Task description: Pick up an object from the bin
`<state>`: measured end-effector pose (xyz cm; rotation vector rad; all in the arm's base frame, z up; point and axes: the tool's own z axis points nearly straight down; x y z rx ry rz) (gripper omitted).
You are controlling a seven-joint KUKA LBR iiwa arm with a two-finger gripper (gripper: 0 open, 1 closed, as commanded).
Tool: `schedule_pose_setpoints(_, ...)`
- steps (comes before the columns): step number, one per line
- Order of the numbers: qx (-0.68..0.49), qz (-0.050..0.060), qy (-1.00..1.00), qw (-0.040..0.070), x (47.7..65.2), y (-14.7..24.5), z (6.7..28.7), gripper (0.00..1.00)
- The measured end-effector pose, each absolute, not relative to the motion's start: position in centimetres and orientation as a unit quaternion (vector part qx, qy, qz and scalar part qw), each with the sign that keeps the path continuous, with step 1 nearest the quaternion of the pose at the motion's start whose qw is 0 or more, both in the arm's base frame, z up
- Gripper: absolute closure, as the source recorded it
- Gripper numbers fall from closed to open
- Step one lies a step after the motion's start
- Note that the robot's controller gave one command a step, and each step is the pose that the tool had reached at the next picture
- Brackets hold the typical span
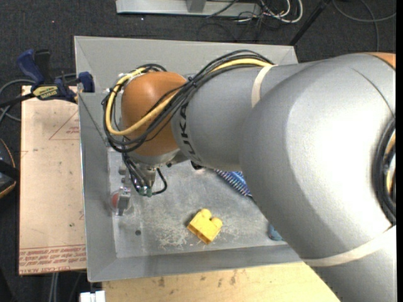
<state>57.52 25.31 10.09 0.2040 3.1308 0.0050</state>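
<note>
You are looking down into the bin [94,187], and its floor is carrying only a few loose things. A yellow block [204,225] with a notch in one side is lying near the front wall, well apart from the rest. A blue striped thing [234,181] is lying nearer the middle of the floor. The arm [302,143] is covering its right end, so you are seeing only part of its length. A blue scrap [274,233] is peeking out at the arm's lower edge by the front right, with too little of it showing to name it. The arm is also hiding the back right part of the floor from you.

The gripper [129,192] is hanging low over the left part of the floor, under the orange cover [148,115] and the looped cables [116,115]. Just beside its tip, near the left wall, a small red and grey thing [117,201] is sitting on the floor. It is possibly a loose piece, though it is hard to separate it from the gripper's own metal. Whether the gripper is apart, together or clamped on that piece, you cannot tell from this angle.
</note>
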Motion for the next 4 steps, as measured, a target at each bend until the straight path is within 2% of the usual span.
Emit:
schedule_pose_setpoints(1,-0.104,0.001,0.995,0.002,56.8,25.0,12.4,0.00)
schedule_pose_setpoints(2,-0.256,0.001,0.967,0.002,58.2,25.1,7.5,0.00)
schedule_pose_setpoints(3,-0.084,0.003,0.996,0.005,58.7,25.3,7.5,0.00)
schedule_pose_setpoints(4,-0.083,0.004,0.997,0.007,58.8,25.3,7.7,1.00)
